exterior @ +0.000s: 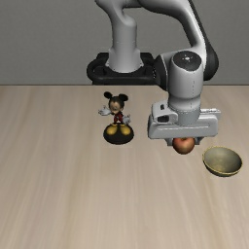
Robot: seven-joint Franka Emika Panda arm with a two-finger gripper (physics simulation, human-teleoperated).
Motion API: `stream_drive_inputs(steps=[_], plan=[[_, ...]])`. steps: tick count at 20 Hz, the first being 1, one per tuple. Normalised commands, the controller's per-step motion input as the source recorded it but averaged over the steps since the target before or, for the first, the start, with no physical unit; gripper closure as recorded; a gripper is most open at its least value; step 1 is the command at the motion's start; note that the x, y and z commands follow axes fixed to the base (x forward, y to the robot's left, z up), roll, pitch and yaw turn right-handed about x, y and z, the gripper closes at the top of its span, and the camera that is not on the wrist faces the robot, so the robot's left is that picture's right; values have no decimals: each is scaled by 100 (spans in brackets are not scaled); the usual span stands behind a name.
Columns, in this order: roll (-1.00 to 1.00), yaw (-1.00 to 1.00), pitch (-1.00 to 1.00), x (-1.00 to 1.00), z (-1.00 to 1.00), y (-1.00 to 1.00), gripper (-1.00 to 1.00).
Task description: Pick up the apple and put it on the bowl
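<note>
We see the white robot arm's end effector pointing down over the pale wooden desk, grasping the small round red-orange apple: a dark finger sits close against each side of the fruit. The apple is tucked right under the grey end-effector body, just beside the shallow olive-gold bowl, which lies lower and towards the exterior view's right. We cannot tell whether the apple touches the desk. A black, red and yellow cartoon mouse figurine stands upright on its dark base, near the end effector, on the exterior view's left.
</note>
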Motion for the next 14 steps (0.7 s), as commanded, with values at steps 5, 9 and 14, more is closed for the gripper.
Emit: stream_drive_inputs(steps=[5,9,14], plan=[[0,0,0,0,0,100,100],[0,0,0,25,0,75,100],[0,0,0,40,0,0,-100]])
